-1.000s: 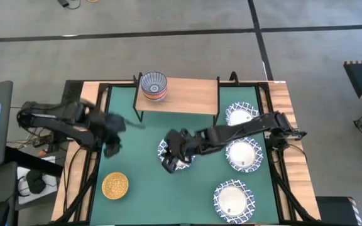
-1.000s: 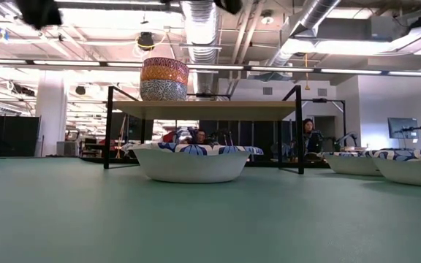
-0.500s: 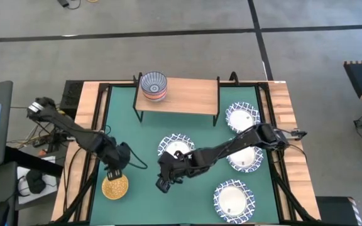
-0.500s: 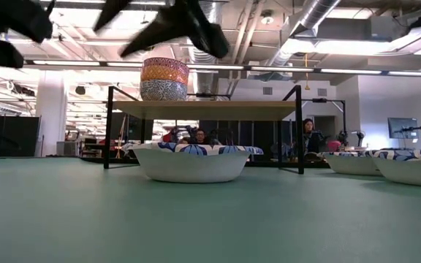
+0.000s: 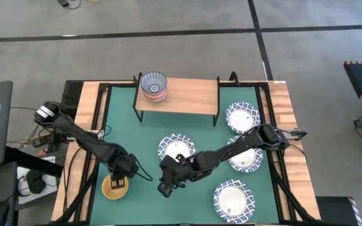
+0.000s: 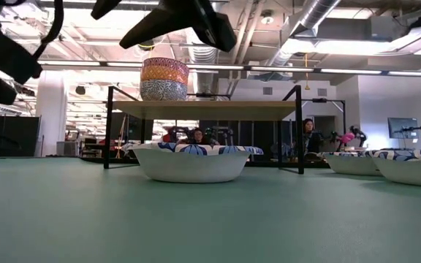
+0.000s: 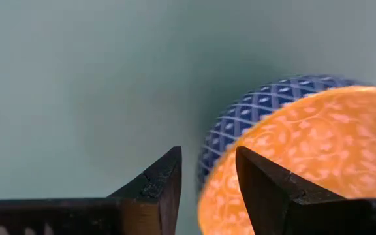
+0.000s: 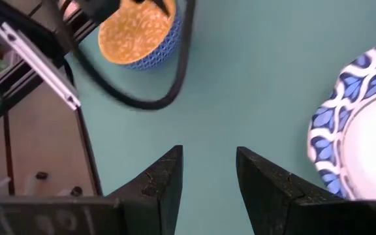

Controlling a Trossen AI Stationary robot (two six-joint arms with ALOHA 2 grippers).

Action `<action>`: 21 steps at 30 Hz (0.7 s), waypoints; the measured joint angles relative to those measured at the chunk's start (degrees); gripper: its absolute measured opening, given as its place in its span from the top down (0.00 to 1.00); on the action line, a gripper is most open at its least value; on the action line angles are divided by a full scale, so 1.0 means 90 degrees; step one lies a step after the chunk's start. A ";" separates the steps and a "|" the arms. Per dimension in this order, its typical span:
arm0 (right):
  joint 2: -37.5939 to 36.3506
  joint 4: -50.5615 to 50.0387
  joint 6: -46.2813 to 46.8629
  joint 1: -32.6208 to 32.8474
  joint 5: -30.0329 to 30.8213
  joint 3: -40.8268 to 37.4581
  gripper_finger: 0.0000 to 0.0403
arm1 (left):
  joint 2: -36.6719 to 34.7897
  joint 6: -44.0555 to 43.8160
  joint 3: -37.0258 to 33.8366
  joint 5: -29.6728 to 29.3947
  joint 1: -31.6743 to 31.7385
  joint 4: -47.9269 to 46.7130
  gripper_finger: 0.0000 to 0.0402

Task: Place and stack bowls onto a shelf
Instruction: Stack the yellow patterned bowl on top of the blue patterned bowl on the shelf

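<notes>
Bowls are what I am sorting from here, and going from largest down, the green table (image 5: 143,135) is carrying everything; at its far edge the shelf (image 5: 180,95) is standing with a stack of small bowls (image 5: 154,86) sitting on the left end of its plank, the grey-blue patterned one on top. I am seeing four white bowls with blue lattice rims resting on the table itself: one (image 5: 176,147) just in front of the shelf near the middle, one (image 5: 242,117) beside the shelf's right end, one (image 5: 244,157) partly under the right arm, and one (image 5: 234,199) at the near right. The yellow-orange bowl (image 5: 114,186) is sitting at the near left, well apart from the others. My left claw (image 5: 122,176) is hanging right over that bowl's rim, released, with one finger (image 7: 152,189) outside the blue-patterned wall and the other (image 7: 269,179) over the orange inside, gripping nothing. My right claw (image 5: 167,183) is hovering over bare table just in front of the middle white bowl, fingers apart and holding nothing.
</notes>
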 joint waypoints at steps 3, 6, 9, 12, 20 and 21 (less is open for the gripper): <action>0.0000 -0.0011 0.0000 0.0048 -0.0002 0.0001 0.58 | 0.0184 0.0046 -0.0049 -0.0057 0.0001 0.0089 0.72; 0.0000 -0.0037 0.0004 0.0054 -0.0003 0.0001 0.58 | 0.0336 0.0046 -0.0081 0.0024 0.0002 0.0101 0.82; -0.0002 -0.0158 0.0135 0.0057 0.0021 0.0001 0.58 | 0.0373 0.0048 -0.0076 0.0042 0.0002 0.0101 0.95; -0.0002 -0.0336 0.0163 0.0065 0.0041 0.0001 0.58 | 0.0321 0.0000 -0.0074 0.0001 0.0002 0.0160 0.98; -0.0461 -0.1202 0.0284 0.0078 0.0072 0.0013 0.64 | -0.0132 0.0006 0.0299 -0.0411 0.0228 -0.0302 0.99; -0.0558 -0.1290 0.0284 0.0077 0.0092 0.0013 0.65 | -0.0234 0.0096 0.0399 -0.0475 0.0348 -0.0447 0.99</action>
